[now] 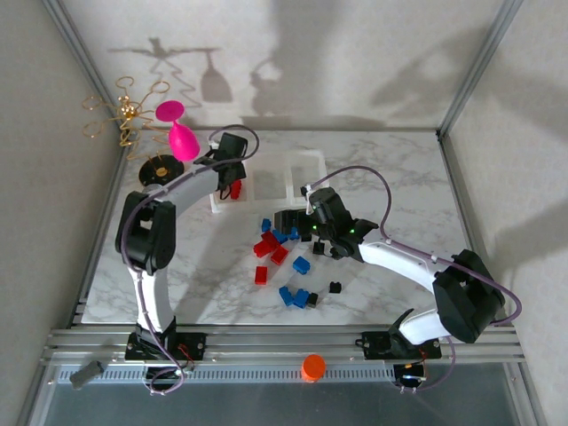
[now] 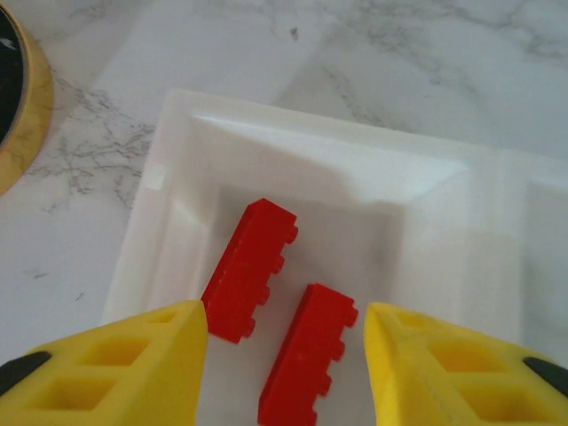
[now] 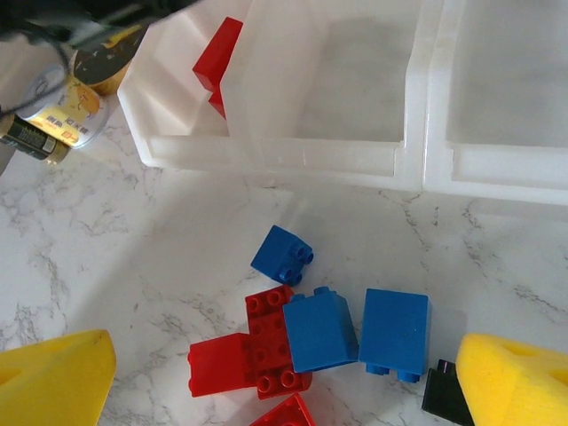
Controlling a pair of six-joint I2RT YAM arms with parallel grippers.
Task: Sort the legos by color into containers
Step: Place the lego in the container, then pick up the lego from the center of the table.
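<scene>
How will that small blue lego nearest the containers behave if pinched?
The small blue lego looks rigid and glossy, so it probably won't deform but may skid on the marble table if nudged. Squat and flat-sided, it seems unlikely to roll.

Two red bricks sit in the left bin under the half-open left tool. The middle bin has free room.

three clear bins joined in a row. two red bricks in the leftmost. loose outside them: about four more red, six blue bricks, at least three black bricks, too tiny for a firm tally. one orange cap, one gold-lidded jar, one pink glass.
</scene>
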